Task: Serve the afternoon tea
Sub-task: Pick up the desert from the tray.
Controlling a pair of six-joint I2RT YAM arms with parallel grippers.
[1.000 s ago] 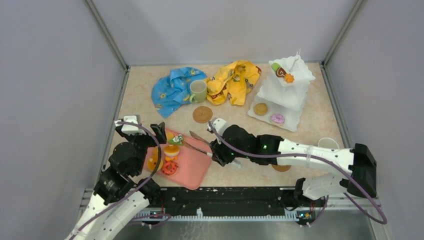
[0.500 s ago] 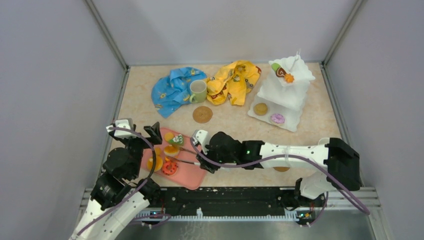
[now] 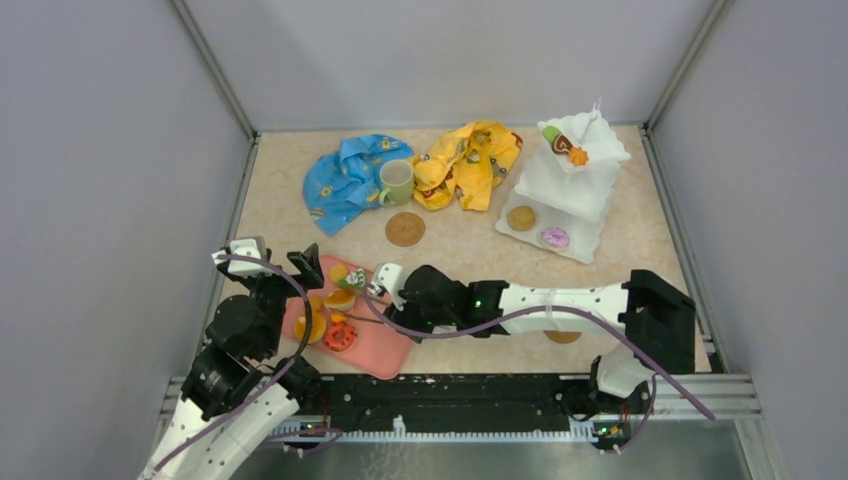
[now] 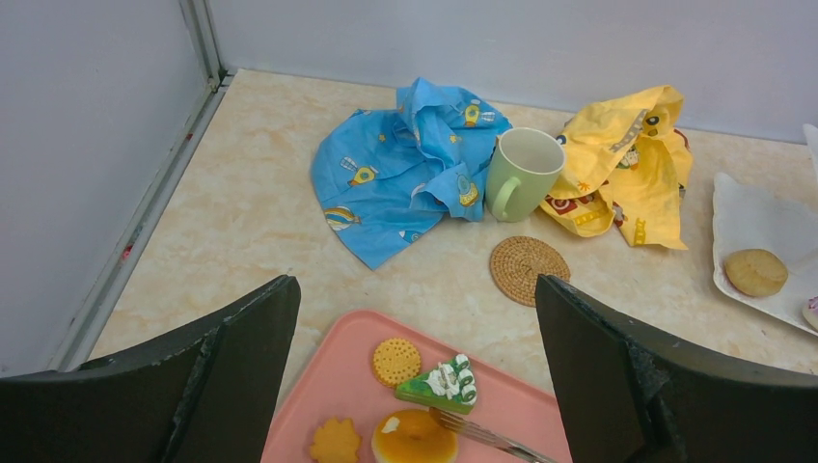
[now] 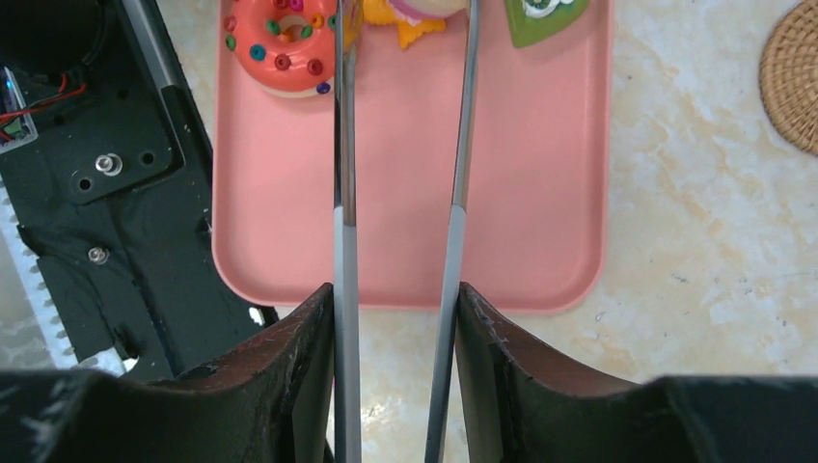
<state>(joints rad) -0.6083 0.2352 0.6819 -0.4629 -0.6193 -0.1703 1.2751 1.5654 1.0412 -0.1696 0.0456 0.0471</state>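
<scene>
Right pincer point(image 5: 394, 294): jaws partway closed, clamped on the handle end of metal tongs point(image 5: 342, 145). The tong arms run up the wrist frame over the pink tray point(image 5: 550, 193), and the frame edge cuts off the tips. The left arm passes the rim of the sprinkled donut point(image 5: 285, 43) at upper left. A pastry sits between the two arms at the top edge.

Left pincer point(image 4: 415, 289): jaws fully spread, nothing held, hanging over the tray's far left end.

Between its fingers at the bottom of the left wrist view are the round cracker point(image 4: 396, 361), green cake wedge point(image 4: 439, 381), flower cookie point(image 4: 335, 442) and orange bun point(image 4: 413, 436). All are on the tray, and one tong tip reaches the bun.

Top view: the right arm lies across the lower middle of the frame and covers most of the second coaster point(image 3: 563, 337) at lower right.

Further back on the tabletop point(image 4: 241, 222), one coaster point(image 4: 529, 270) lies bare at frame centre. The pale green mug point(image 4: 521, 174) stands upright just behind it, handle towards the near left.

The mug is wedged between the crumpled blue cloth point(image 4: 405, 174) and the yellow cloth point(image 4: 627, 154). Both carry cartoon prints, and any lettering is too small to read.

The white three-tier stand point(image 3: 560, 180) is at upper right. Its bottom tier holds a tan cookie point(image 3: 520, 217) and a pink donut point(image 3: 555, 237). Its top tier holds a green-and-orange pastry point(image 3: 565, 143).
</scene>
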